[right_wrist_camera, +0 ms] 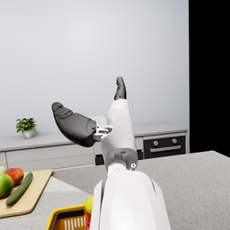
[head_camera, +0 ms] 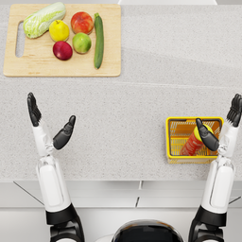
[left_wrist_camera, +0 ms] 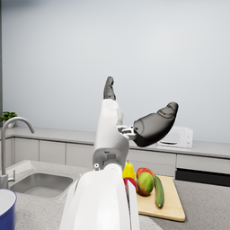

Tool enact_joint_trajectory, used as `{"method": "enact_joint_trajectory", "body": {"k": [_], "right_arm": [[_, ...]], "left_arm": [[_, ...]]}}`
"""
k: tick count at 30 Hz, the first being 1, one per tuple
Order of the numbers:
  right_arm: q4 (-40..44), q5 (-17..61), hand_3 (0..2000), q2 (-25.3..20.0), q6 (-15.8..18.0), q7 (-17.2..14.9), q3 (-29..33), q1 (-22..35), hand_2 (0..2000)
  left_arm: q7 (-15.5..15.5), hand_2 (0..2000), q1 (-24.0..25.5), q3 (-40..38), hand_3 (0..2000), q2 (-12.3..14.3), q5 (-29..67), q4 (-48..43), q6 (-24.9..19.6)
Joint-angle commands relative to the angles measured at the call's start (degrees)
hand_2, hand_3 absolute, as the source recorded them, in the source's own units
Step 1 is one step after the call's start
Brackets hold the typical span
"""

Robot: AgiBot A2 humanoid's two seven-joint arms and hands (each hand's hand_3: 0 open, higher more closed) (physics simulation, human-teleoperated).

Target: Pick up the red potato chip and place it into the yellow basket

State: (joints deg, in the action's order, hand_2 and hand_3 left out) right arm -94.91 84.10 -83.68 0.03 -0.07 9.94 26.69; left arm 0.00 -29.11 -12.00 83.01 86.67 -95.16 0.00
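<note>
At lower right of the head view we see the red potato chip can (head_camera: 193, 143) lying tilted inside the yellow basket (head_camera: 171, 137), likely light, rigid and slick, best gripped mid-body, while our right hand (head_camera: 221, 129) and left hand (head_camera: 48, 124) are both released, empty.

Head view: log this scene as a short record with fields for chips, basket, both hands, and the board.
chips: red chip can lies tilted inside the basket, yellow lid toward the right hand
basket: yellow basket on the grey counter, near its front edge
left hand: left hand open, raised, holds nothing
right hand: right hand open, above the basket, holds nothing
board: cutting board with cabbage, cucumber and round fruit
</note>
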Motion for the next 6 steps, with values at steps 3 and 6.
{"method": "enact_joint_trajectory", "body": {"k": [3, 6], "right_arm": [[0.2, 0.0, 0, 0.0, 0.0, 0.0, 0.0, -0.1, 0], [0.3, 0.0, 0, 0.0, 0.0, 0.1, 0.0, -0.1, 0]], "left_arm": [[0.0, 0, 0.1, -0.2, 0, 0.0, 0.0, 0.4, 0.0], [0.0, 0, 0.1, -0.3, 0, 0.0, 0.0, 0.6, 0.0]]}}
